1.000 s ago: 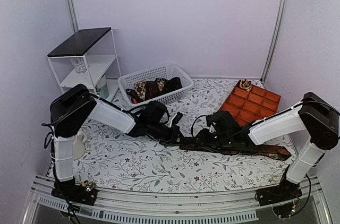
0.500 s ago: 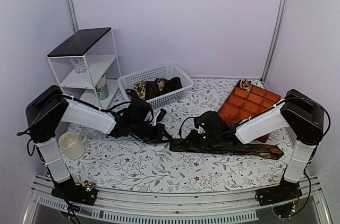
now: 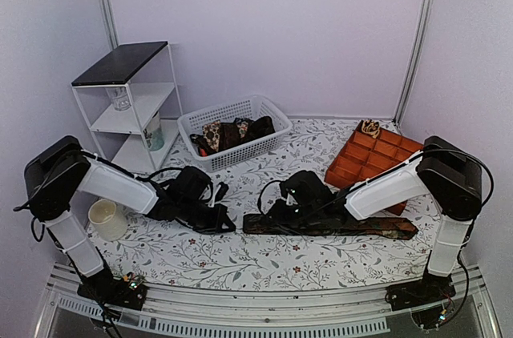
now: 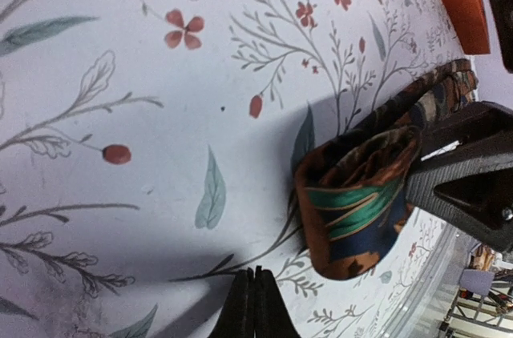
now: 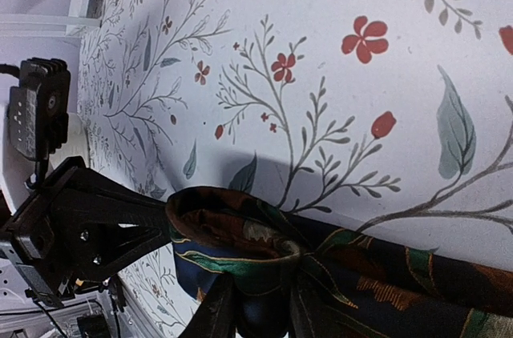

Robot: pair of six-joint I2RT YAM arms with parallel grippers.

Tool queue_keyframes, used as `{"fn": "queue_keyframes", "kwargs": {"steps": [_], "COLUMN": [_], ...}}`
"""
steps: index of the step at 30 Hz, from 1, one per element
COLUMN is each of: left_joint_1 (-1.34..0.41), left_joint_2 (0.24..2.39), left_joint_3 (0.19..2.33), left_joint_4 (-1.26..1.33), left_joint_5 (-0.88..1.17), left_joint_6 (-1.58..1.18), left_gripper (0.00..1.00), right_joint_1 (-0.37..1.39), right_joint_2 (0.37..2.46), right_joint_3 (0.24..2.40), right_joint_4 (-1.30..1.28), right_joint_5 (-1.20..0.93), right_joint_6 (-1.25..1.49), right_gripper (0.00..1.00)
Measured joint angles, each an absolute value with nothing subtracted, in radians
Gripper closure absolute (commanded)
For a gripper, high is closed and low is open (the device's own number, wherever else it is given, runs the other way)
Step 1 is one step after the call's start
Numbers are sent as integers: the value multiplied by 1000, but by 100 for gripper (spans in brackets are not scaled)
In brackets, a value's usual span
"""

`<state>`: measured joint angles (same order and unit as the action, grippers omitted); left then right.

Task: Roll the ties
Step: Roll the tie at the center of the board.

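Where the counter (image 3: 200, 254) is crossed from its centre toward 3 o'clock by a dark tie (image 3: 385, 228), the tie's folded end (image 4: 357, 210) is gripped by the right end effector (image 5: 256, 310). The left end effector (image 4: 255, 306) is closed on nothing, just beside that fold at its 9 o'clock and apart from it. More ties (image 3: 232, 131) are heaped in the basket (image 3: 256, 147) at 11 o'clock.
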<state>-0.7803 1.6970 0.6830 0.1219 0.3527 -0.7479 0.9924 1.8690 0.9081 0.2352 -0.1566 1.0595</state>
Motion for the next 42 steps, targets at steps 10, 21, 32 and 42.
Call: {"fn": "queue_keyframes", "kwargs": {"steps": [10,21,32,42], "left_joint_1": [-780,-780,-780,-780], "left_joint_2": [1746,1793,1793,1794], "left_joint_3": [653,653,665,693], "left_joint_4": [264,430,488,455], "left_joint_5": [406,503,546,521], "left_joint_6": [-767,-828,-865,-858], "left_gripper": [100,100,100,100], "right_joint_1": [992,992,992,992], "right_joint_2": [1869,1855,1816,1811], "right_joint_3": [885,856,821,816], "right_joint_4": [239,270,247,248], "right_joint_5": [-136,-118,-79,-63], "right_joint_6": [1062,1067,1059,1057], "right_gripper": [81,70,79,81]}}
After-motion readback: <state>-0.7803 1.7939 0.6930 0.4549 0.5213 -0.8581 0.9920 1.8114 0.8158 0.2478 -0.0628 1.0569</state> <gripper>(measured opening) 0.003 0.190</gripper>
